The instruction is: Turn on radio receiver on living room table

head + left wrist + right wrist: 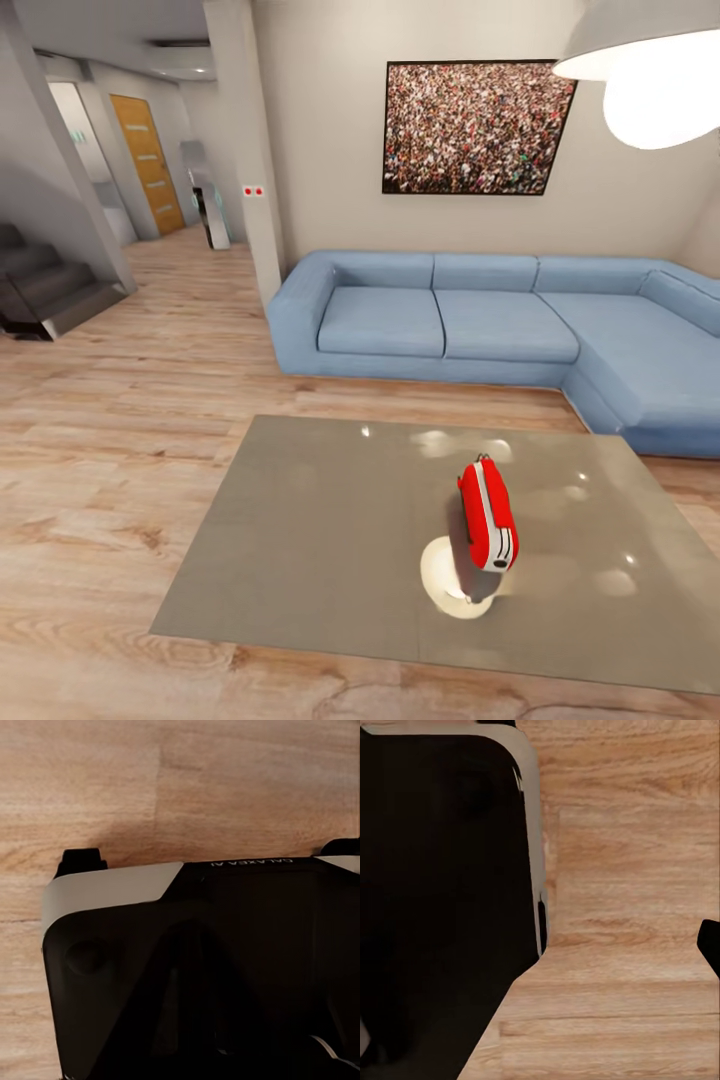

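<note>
- Tool state cannot be told for either arm.
- Radio receiver point(487, 516) is seen upright on the table point(300, 540).
- Approach should be slow, lest it be toppled.

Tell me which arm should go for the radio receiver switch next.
Right, tentatively. The radio receiver stands on the table right of the head view's centre, so it is on the right arm's side. Both wrist views face the wood floor, so neither arm is raised yet.
</note>
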Motion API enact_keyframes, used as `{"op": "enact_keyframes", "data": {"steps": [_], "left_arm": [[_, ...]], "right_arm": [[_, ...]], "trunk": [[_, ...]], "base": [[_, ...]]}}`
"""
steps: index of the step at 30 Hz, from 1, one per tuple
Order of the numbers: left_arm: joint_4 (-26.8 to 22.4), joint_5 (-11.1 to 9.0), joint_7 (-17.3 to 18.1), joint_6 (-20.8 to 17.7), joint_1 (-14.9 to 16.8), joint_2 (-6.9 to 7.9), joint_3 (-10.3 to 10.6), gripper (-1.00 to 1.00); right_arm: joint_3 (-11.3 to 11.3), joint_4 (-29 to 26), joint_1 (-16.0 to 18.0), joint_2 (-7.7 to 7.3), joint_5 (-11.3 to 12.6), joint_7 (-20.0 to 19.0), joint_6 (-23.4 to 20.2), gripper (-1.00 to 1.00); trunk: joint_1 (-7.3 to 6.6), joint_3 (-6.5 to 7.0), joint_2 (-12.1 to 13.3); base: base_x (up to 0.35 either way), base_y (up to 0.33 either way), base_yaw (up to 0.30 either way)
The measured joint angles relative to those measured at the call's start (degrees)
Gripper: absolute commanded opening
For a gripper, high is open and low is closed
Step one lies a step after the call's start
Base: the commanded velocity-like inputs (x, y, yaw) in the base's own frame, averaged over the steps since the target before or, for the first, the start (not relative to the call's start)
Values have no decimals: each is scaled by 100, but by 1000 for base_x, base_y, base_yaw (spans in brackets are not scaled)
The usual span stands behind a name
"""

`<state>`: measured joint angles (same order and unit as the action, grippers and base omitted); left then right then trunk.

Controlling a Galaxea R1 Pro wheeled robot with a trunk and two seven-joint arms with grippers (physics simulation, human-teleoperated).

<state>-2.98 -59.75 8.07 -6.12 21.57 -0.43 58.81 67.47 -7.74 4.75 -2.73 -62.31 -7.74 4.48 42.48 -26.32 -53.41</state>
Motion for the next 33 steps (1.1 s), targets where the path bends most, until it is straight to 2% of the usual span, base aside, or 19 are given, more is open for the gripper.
{"op": "enact_keyframes", "data": {"steps": [5,12,19,33], "left_arm": [[91,-21,-36,88,-35,14,-1,-100],[95,-24,-50,71,-38,25,-1,-100],[95,-18,-51,102,-38,25,-1,-100],[95,-19,-51,103,-38,25,-1,-100]], "right_arm": [[3,1,0,75,0,8,0,100],[4,1,0,88,6,2,0,100],[25,5,0,88,85,-7,-25,100],[32,6,3,88,95,-8,-26,100]], "trunk": [[0,45,0],[0,100,0],[0,108,0],[0,109,0]], "base": [[0,0,0],[0,0,17],[0,0,4],[0,0,0]]}}
